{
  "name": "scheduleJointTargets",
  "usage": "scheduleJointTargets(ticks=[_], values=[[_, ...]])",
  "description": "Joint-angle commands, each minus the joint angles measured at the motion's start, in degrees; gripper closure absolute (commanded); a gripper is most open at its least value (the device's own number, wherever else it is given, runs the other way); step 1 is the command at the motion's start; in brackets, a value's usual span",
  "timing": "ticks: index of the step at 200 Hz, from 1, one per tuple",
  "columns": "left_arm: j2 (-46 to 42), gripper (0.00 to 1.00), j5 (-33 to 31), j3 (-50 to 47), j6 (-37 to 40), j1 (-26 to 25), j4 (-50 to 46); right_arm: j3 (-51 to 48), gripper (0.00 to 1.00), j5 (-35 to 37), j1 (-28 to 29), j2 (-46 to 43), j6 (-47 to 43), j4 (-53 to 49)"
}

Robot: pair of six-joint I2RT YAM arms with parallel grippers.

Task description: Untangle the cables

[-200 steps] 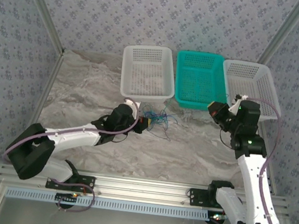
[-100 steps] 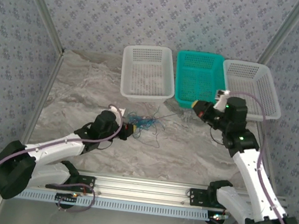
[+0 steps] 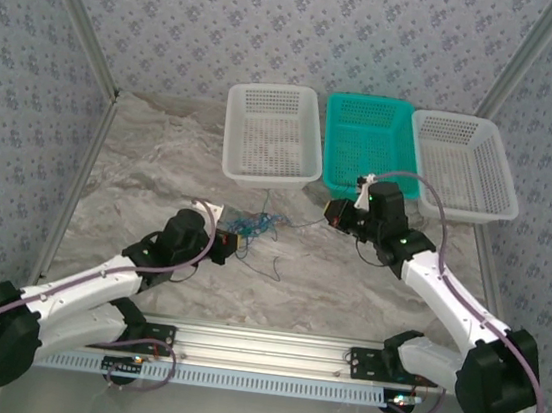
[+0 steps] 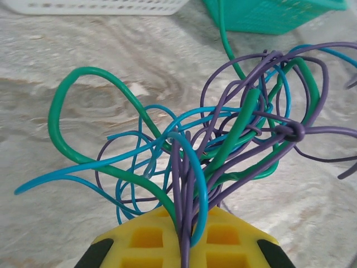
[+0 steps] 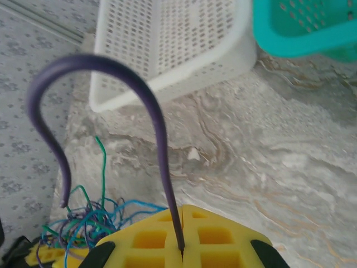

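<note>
So the table [image 3: 162, 152] has a grey-white marbled top, and lined up along its far edge, pretty much side by side, are three mesh baskets: a white basket [image 3: 273, 136] on the left, a teal basket [image 3: 367, 142] in the middle and a second white basket [image 3: 460, 164] on the right. Just in front of the left one is the wad of cables [image 3: 253, 226]. A thin loose strand trails toward the near side, but I honestly can't tell how much of it actually rests on the surface.

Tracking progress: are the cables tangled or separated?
Tangled: the cables loop through each other in one knotted wad at the left tool.
</note>
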Motion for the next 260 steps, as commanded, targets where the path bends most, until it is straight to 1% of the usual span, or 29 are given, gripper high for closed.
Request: scheduleJointTargets(ticks=[1,11,16,22,31,40,49,73,87,100,106,112,118,123,131,137,142,148,156,165,172,180,192,203,226,250,260], values=[[0.82,1.0,-11.41,3.63,-1.58,-0.32,-10.6,2.17,1.0,5.47,-5.29,-5.22,-1.6,-5.57],[2.56,1.0,-18.56,5.16,-4.81,0.0,-17.51,1.84,1.0,6.9,-10.8,-8.58,0.47,-7.52],[3.7,1.0,-22.18,6.02,-6.98,0.33,-21.12,1.29,1.0,6.65,-14.21,-10.28,2.06,-7.86],[5.13,1.0,-25.03,7.0,-9.07,1.14,-24.68,0.35,1.0,5.72,-18.45,-12.2,4.24,-7.33],[7.04,1.0,-27.14,7.94,-11.49,2.64,-28.41,-1.17,1.0,4.04,-24.26,-15.1,7.69,-6.03],[8.45,1.0,-27.61,8.41,-12.81,3.78,-30.09,-2.03,1.0,3.35,-27.84,-17.41,9.71,-5.66],[9.23,1.0,-27.9,8.55,-13.59,4.16,-30.58,-1.65,1.0,4.08,-29.43,-18.65,9.73,-7.1],[9.3,1.0,-29.67,8.64,-15.16,4.52,-31.46,-0.2,1.0,7.78,-30.37,-21.03,7.92,-11.57],[8.61,1.0,-30.71,8.56,-15.81,5.01,-32.6,-0.24,1.0,8.42,-32.01,-22.44,8.33,-13.06],[7.75,1.0,-30.04,7.96,-15.57,5.4,-32.11,-0.8,1.0,8.37,-32.95,-23.24,9.36,-13.36],[7.28,1.0,-28.54,7.55,-14.62,5.48,-30.89,-1.16,1.0,7.75,-32.98,-23.36,9.38,-12.58],[6.74,1.0,-25.34,6.98,-12.18,5.51,-28.03,-1.56,1.0,6.07,-32.73,-23.2,8.91,-10.71],[5.97,1.0,-19.89,5.95,-9.04,5.45,-23.61,-2.18,1.0,3.25,-31.96,-22.59,8.44,-7.91],[5.36,0.97,-14.8,4.82,-6.18,5.27,-19.14,-2.7,1.0,0.39,-30.73,-21.91,8.19,-5.04],[4.3,0.87,-6.36,2.66,-2.92,4.7,-11.05,-3.54,1.0,-3.0,-27.42,-20.58,7.76,-0.59],[3.71,0.75,-1.02,1.22,-1.36,3.85,-5.07,-3.77,1.0,-4.63,-24.17,-19.45,6.6,2.25],[3.2,0.67,2.19,0.39,-0.23,2.85,-1.41,-3.55,1.0,-5.37,-21.0,-18.41,5.13,3.79],[2.86,0.57,4.27,0.04,1.09,1.32,1.31,-2.84,1.0,-5.28,-16.87,-17.13,2.33,4.47],[2.61,0.48,4.74,0.46,2.95,-0.82,2.27,-1.75,1.0,-4.05,-11.85,-15.29,-1.26,4.35],[2.68,0.4,4.56,1.5,4.75,-2.25,0.97,-0.79,1.0,-3.12,-6.43,-12.85,-4.22,3.99],[2.78,0.36,4.23,2.37,5.79,-2.8,-0.69,-0.24,1.0,-2.83,-3.69,-10.93,-6.81,3.67],[2.79,0.32,3.48,3.05,6.54,-3.09,-2.45,0.23,1.0,-3.49,-1.87,-8.88,-8.09,3.6],[2.4,0.28,3.02,3.74,7.52,-3.39,-3.82,0.18,1.0,-5.37,-0.77,-6.27,-8.69,4.23],[1.85,0.25,3.9,4.11,8.09,-3.63,-3.87,0.21,1.0,-5.83,-0.55,-5.0,-8.2,4.45],[2.42,0.19,6.1,5.43,9.47,-4.22,-3.18,0.68,1.0,-5.91,-0.29,-5.19,-8.12,5.06],[6.45,0.18,2.65,7.32,9.89,-4.48,-3.01,2.06,1.0,-6.31,-0.02,-6.5,-9.31,4.43],[9.09,0.17,2.41,8.51,10.09,-4.49,-1.6,2.64,1.0,-6.6,0.28,-6.87,-9.8,3.93]])
